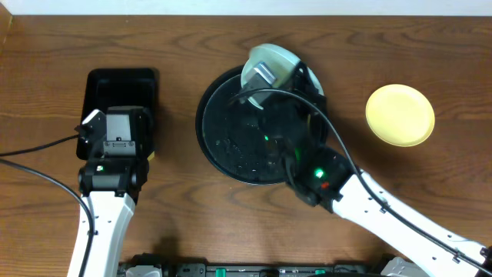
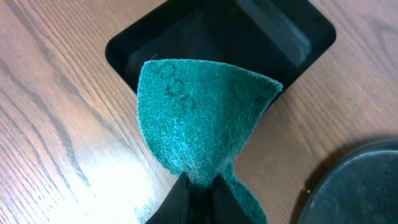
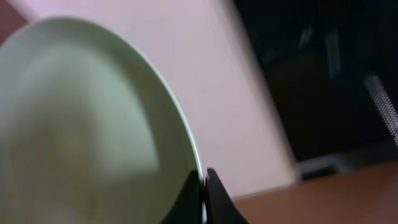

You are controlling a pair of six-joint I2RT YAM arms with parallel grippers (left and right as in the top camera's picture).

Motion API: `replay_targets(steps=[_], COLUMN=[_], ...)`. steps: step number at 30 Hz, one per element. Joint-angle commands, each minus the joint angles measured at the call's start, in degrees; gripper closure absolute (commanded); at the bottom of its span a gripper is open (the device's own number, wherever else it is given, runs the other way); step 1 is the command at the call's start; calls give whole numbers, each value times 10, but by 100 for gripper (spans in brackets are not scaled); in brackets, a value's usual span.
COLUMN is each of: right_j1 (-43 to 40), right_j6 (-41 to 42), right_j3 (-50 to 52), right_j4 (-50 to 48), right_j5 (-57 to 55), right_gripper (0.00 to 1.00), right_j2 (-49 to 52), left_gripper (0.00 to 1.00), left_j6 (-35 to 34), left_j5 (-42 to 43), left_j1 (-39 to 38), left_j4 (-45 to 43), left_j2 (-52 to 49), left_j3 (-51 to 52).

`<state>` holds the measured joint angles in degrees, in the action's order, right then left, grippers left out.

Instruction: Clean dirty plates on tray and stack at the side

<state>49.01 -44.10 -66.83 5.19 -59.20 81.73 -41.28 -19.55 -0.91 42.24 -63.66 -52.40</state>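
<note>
Nearest the arm bases, the left gripper (image 2: pixel 199 186) has its 2 fingers pinched together on a green scouring pad (image 2: pixel 199 118), which fans out above the rectangular black tray (image 2: pixel 249 37). Farther out, the right gripper (image 3: pixel 203 186) is clamped on the rim of 1 light blue plate (image 3: pixel 81 124), held tilted over the far edge of the round black tray (image 1: pixel 231 138). A pale yellow plate (image 1: pixel 399 115) lies on the table (image 1: pixel 46 77) to the right, apart from that tray.

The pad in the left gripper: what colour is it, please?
The pad is teal green, clearest in the left wrist view.
</note>
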Motion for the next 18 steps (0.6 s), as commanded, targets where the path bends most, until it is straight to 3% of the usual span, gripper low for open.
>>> replay_targets(steps=[1,5,9,12,18], right_j1=[-56,-137,-191,-207,-197], right_j6=[261,474,546,576,595], right_j3=[1,1,2,2,2], right_j4=[123,246,244,242,243], right_j5=[97,362,560,619,618], right_gripper=[99,99,99,99,99], right_j2=[0,25,61,94,176], left_gripper=[93,93,93,93,93], left_j6=[5,5,6,28,109], left_j5=[-4,-3,19,53,172], left_j1=[2,2,2,2,2], left_j4=[0,-5,-11,-17,-50], left_j2=[-8,-9,-9,-9,-9], left_j3=[8,8,8,8,8])
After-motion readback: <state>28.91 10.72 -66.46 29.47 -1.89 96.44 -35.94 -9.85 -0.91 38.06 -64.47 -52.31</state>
